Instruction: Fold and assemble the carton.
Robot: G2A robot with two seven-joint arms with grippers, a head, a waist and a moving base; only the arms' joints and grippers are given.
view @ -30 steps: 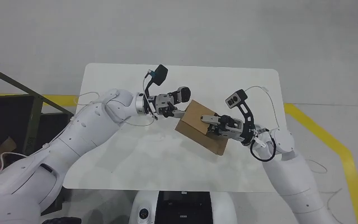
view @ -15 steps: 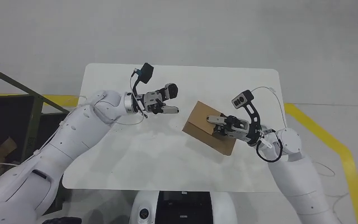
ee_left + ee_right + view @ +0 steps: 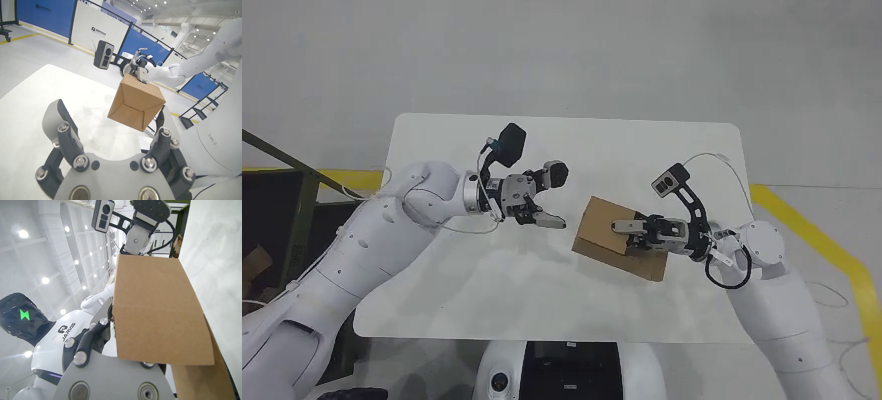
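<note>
Carton (image 3: 604, 238) clamped in right claw (image 3: 630, 228), left claw (image 3: 553, 198) spread wide, empty, apart from carton's edge

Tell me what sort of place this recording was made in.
Probably an indoor robotics test hall or factory floor: blue partition panels, yellow floor lines beside a white table, and a high ceiling with rows of lights.

Brown carton (image 3: 620, 238), box-shaped, one end's flaps folded shut, tilted, seemingly raised off the table (image 3: 492, 290).
</note>
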